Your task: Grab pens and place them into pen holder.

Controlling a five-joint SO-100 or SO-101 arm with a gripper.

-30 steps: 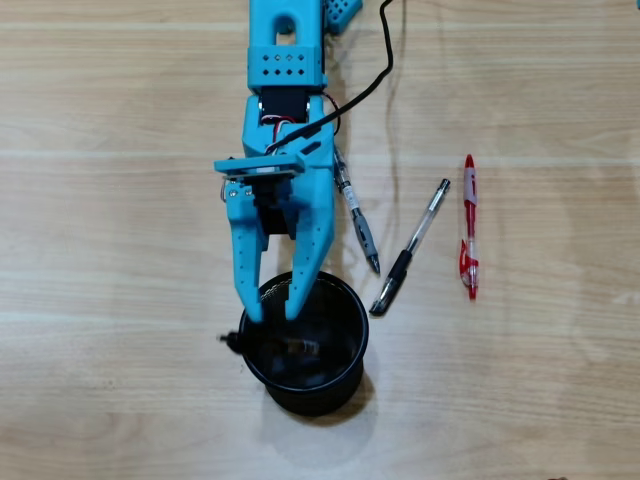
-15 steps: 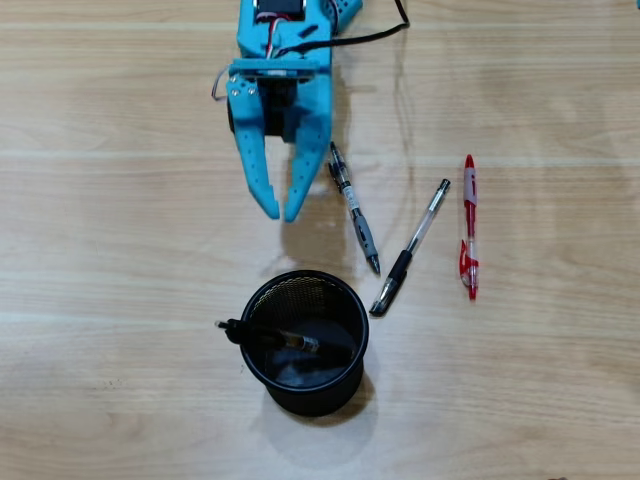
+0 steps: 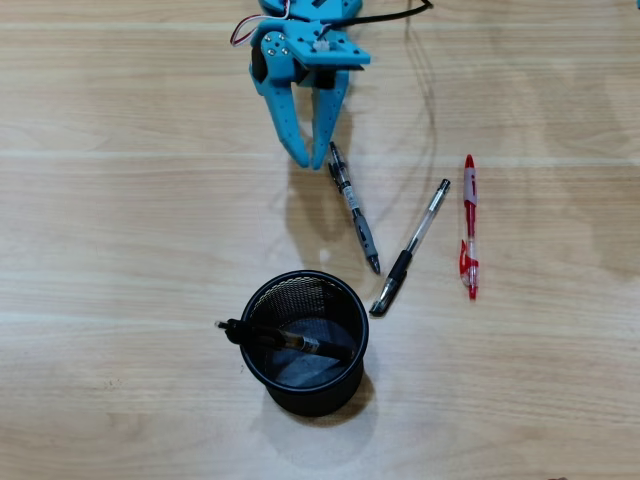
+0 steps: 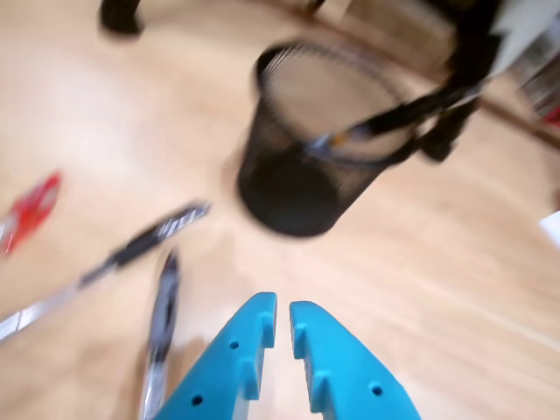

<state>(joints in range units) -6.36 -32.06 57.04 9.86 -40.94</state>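
My blue gripper [image 3: 311, 162] hangs at the top of the overhead view, jaws nearly closed and empty. Its tips are just left of the top end of a dark pen [image 3: 354, 207] lying on the wooden table. A clear pen with a black grip [image 3: 412, 247] and a red pen [image 3: 469, 225] lie further right. The black mesh pen holder [image 3: 310, 400] stands below them with one black pen [image 3: 280, 338] leaning in it. The blurred wrist view shows the gripper [image 4: 283, 306], the holder [image 4: 289, 184], the dark pen [image 4: 162, 332], the clear pen [image 4: 131, 249] and the red pen [image 4: 31, 210].
A black cable [image 3: 425, 90] runs right from the arm at the top of the overhead view. In the wrist view, dark blurred legs [image 4: 118, 16] stand beyond the table.
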